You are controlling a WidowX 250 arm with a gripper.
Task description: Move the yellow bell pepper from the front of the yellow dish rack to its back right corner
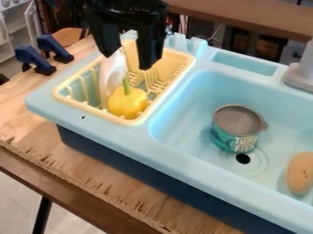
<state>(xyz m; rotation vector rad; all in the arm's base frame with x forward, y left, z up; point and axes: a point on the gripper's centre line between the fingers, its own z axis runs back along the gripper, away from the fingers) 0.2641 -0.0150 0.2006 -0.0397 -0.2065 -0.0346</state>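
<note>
The black gripper [127, 61] hangs above the yellow dish rack [165, 101], toward its back left, with its two fingers spread apart and nothing visible gripped. Just below it in the rack lie a yellow pepper with a green stem [127, 103] and, to the left of that, a long white object [112, 73] partly behind a finger. A green-labelled tin can [235, 130] sits in the light blue sink basin, right of the rack. At the basin's right side rests a tan, potato-like object [300, 173].
The light blue sink [116, 133] stands on a wooden table [79, 167]. A grey faucet [300, 73] rises at the right back. Blue clamps [35, 58] are fixed at the table's left edge.
</note>
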